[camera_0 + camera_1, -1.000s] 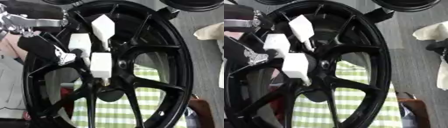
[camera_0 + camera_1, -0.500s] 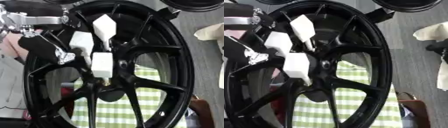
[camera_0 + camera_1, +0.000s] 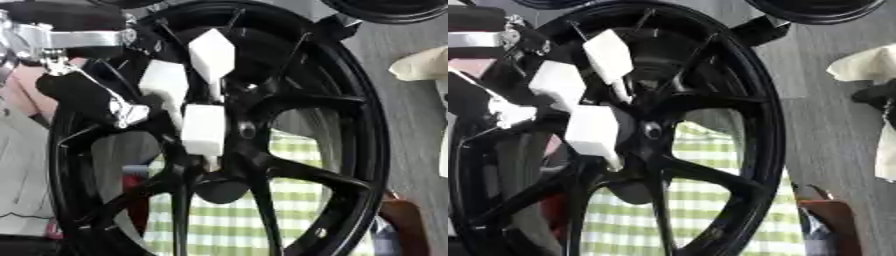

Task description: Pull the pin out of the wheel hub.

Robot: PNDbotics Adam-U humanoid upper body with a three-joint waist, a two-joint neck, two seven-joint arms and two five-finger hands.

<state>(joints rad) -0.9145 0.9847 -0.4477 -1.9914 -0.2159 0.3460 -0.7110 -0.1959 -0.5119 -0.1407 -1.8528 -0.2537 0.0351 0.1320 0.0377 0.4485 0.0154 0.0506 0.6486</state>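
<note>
Pin (image 3: 210, 161) points downward near wheel hub (image 3: 229, 131); left robot hand (image 3: 179, 100) fingers pinch it

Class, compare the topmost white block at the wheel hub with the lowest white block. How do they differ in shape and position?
The topmost white block has a pointed top; the lowest white block looks squarer. The topmost sits over the dark inner barrel above the hub; the lowest lies beside the hub centre. Both are plain white and stand against the black wheel.
</note>
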